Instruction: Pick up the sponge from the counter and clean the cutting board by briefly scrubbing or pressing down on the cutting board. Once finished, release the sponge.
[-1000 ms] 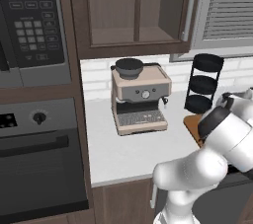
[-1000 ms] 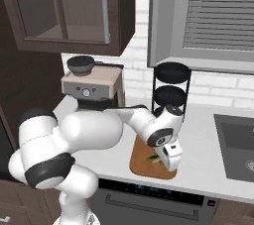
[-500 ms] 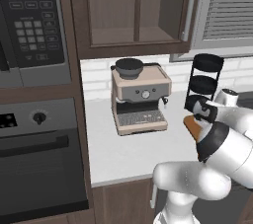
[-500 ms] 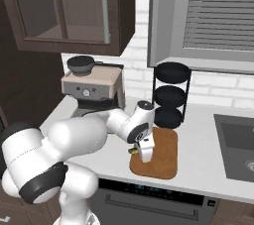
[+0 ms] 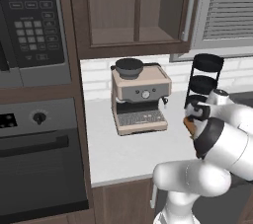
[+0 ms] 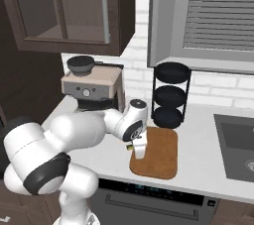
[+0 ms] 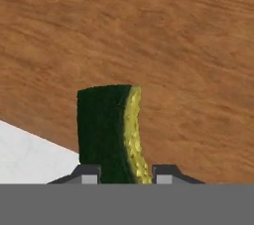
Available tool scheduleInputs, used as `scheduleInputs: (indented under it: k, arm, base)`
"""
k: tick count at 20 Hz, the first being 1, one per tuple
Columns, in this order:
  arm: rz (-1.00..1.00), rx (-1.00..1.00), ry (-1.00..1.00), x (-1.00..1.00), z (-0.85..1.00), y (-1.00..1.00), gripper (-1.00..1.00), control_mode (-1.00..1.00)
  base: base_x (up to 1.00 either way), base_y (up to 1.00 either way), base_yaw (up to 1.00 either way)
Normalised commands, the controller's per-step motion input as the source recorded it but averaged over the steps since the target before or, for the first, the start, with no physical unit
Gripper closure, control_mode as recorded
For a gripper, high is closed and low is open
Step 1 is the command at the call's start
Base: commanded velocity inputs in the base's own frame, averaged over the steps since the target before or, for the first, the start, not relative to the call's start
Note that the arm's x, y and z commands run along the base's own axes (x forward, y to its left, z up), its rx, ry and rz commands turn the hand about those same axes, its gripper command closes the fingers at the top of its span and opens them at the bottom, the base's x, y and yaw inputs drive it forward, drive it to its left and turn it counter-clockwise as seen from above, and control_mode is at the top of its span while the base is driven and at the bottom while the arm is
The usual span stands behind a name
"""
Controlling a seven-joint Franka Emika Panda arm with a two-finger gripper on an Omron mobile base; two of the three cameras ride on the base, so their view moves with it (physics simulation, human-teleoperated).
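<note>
Down at the cutting board (image 6: pixel 158 152), the end effector (image 7: pixel 121 173) is clamped around the sponge (image 7: pixel 110 131).

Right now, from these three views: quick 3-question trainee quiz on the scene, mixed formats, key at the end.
1. True or false: the gripper is shut on the sponge.
2. Multiple choice: in the right base view, over which part of the cutting board is the gripper?
A. its left edge
B. its right edge
C. its far end by the black tiered rack
3. Fill the blank: in the hand view, the white patch at lower left, past the board's edge, is the ____.

Key
1. True: the sponge sits between the two finger tips.
2. A
3. counter
</note>
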Motion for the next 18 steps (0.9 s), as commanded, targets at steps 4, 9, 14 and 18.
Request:
scheduleInputs:
  k: [4, 9, 14, 18]
  arm:
    - [-0.01, 0.00, 0.01, 0.02, 0.04, -0.57, 1.00, -1.00]
    - [0.00, 0.00, 0.02, 0.06, -0.02, -0.43, 1.00, -1.00]
    - [0.00, -0.01, 0.03, -0.33, -0.17, -0.43, 1.00, -1.00]
    - [0.03, -0.05, 0.06, -0.71, -0.19, -0.37, 1.00, -1.00]
  base:
    - [0.00, 0.00, 0.00]
    - [0.00, 0.00, 0.00]
    - [0.00, 0.00, 0.00]
    - [0.00, 0.00, 0.00]
